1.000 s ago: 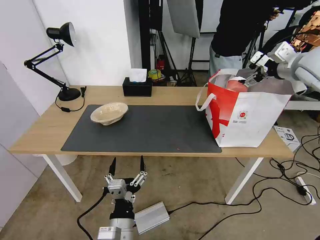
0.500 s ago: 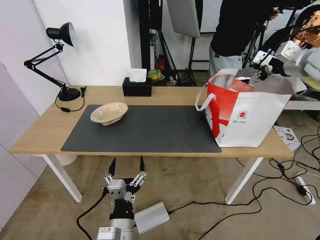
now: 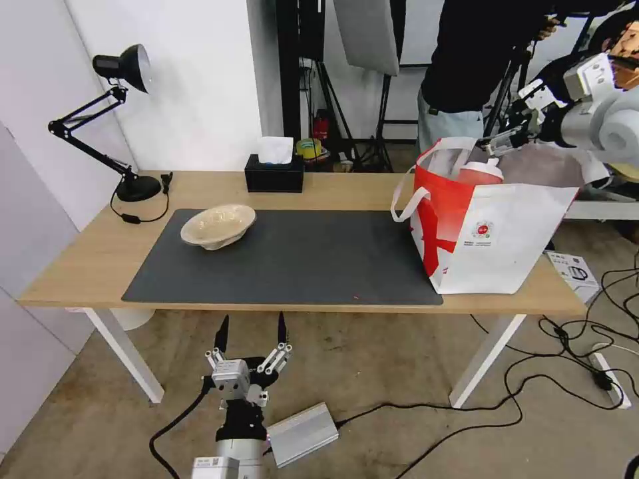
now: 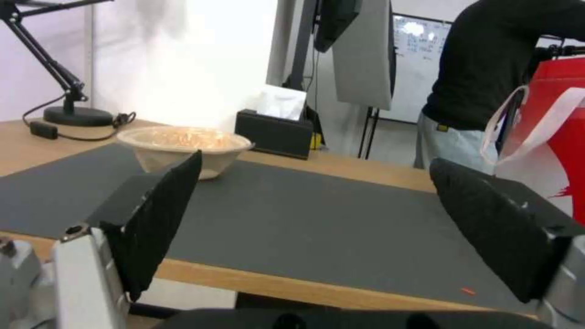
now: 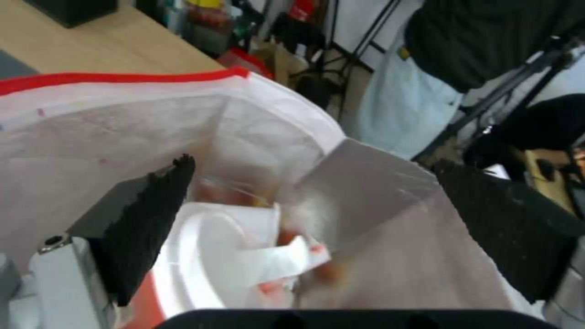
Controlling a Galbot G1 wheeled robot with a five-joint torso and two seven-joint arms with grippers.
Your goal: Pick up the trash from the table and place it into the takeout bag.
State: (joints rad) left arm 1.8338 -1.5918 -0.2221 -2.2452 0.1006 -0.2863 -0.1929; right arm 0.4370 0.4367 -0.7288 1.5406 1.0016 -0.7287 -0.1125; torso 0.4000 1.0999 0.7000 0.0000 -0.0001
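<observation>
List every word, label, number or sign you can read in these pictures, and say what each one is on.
None can be read.
Takeout bag: round logo with a line of print beneath, too small.
Box on the floor: printed label, too small.
Whiteboard: handwriting, blurred.

Bright, even indoor light; soft shadows under table (image 3: 319,193); right wrist view blurred, perhaps by motion.

— What's up in the far left corner?
— A black desk lamp (image 3: 123,120), arm folded. A black tissue box (image 3: 273,174) sits centre back; cables (image 3: 572,359) trail lower right.
</observation>
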